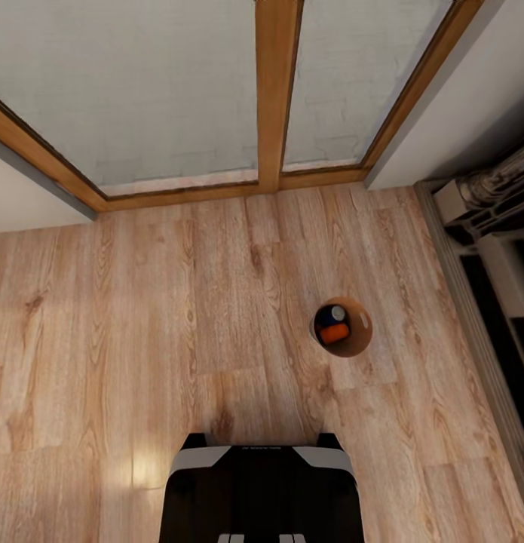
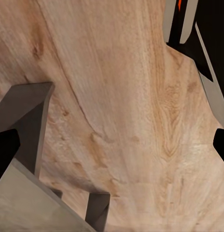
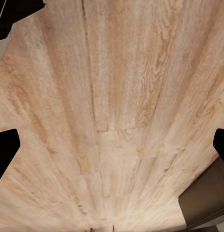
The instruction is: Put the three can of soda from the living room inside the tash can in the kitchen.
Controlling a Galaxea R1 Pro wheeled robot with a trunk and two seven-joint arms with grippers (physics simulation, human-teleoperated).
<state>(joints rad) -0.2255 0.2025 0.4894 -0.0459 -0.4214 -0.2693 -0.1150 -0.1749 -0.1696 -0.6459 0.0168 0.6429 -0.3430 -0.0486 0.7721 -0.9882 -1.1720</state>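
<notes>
Wood plank floor fronts glass doors. I see the bin standing on the floor ahead-right, holding a blue can and an orange can; third can unaccounted for. Both wrist views show bare floor between widely parted fingertips: left gripper and right gripper released.

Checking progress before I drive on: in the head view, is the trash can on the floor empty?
No. The trash can holds a blue can and an orange can.

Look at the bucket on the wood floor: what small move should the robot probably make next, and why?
Probably drive back for the third can. The bucket shows a blue can and an orange can inside, so one seems left. Both wrist views show bare floor, with no can between the tools.
</notes>
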